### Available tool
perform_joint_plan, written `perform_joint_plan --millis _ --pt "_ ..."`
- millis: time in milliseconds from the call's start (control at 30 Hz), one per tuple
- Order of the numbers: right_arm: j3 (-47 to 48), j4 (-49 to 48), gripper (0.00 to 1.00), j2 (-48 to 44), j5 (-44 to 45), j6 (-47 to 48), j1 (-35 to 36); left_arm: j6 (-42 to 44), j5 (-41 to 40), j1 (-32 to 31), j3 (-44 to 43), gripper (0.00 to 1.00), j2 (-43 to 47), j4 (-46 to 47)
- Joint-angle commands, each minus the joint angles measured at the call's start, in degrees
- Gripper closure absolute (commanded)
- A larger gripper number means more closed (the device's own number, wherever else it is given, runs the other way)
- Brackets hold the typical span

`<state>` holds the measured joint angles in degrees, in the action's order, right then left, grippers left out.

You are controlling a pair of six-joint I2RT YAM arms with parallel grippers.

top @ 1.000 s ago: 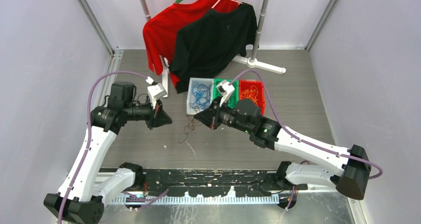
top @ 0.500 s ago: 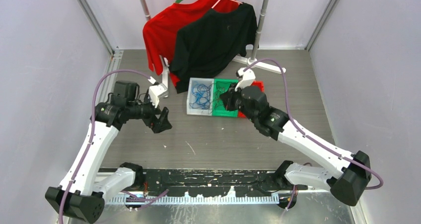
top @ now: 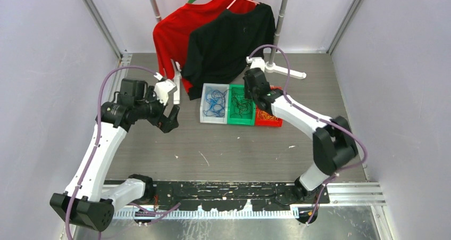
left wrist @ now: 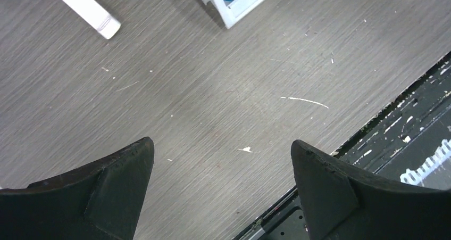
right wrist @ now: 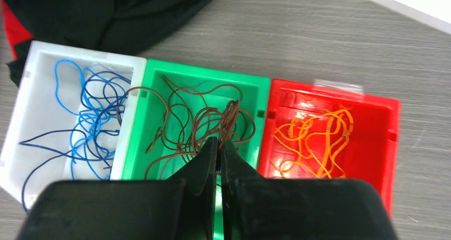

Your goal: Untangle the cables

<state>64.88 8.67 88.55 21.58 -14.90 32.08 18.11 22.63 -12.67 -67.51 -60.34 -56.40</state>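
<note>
Three bins stand side by side at the back of the table. Blue cables (right wrist: 90,117) lie in the white bin (right wrist: 80,51), brown cables (right wrist: 183,120) in the green bin (right wrist: 207,72), and orange cables (right wrist: 314,136) in the red bin (right wrist: 340,88). My right gripper (right wrist: 220,143) hovers over the green bin (top: 242,106), shut on brown cable strands that bunch at its tips. My left gripper (left wrist: 222,147) is open over bare table with nothing between its fingers, left of the white bin (top: 215,102). In the top view it is the left gripper (top: 171,117), well apart from the right gripper (top: 249,93).
A clothes rack behind the bins carries a red shirt (top: 175,30) and a black shirt (top: 228,43). Its white feet (top: 284,69) rest on the table, one foot (left wrist: 85,8) near my left gripper. The black base rail (top: 223,195) runs along the near edge.
The left gripper has opened and pulled back left. The right arm swung from mid-table back over the green bin, carrying the brown cable off the table.
</note>
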Motion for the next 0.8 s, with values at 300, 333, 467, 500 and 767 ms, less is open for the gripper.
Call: perform_joint_plan --millis 300,333,467,500,767 --pt "9.1 6.1 0.26 2.8 -5.5 0.3 0.0 -4.1 -2.6 4.2 -5.6 0.01 -3.0 4.5" --pt "9.3 6.8 0.20 0.9 -4.9 0.5 0.0 -4.3 -2.6 4.8 -5.8 0.01 -3.2 4.9" --pt "7.8 8.1 0.00 -8.9 0.8 -0.5 0.0 -5.1 -2.2 7.7 -5.0 0.01 -2.9 8.6" --pt "6.3 7.9 0.00 -12.5 3.0 -1.1 0.0 -5.5 -2.0 8.6 -4.2 0.01 -2.7 11.8" --pt "-11.2 6.6 0.00 -30.1 27.0 -8.0 -7.4 -10.3 -0.4 18.1 11.0 0.01 -4.8 35.2"
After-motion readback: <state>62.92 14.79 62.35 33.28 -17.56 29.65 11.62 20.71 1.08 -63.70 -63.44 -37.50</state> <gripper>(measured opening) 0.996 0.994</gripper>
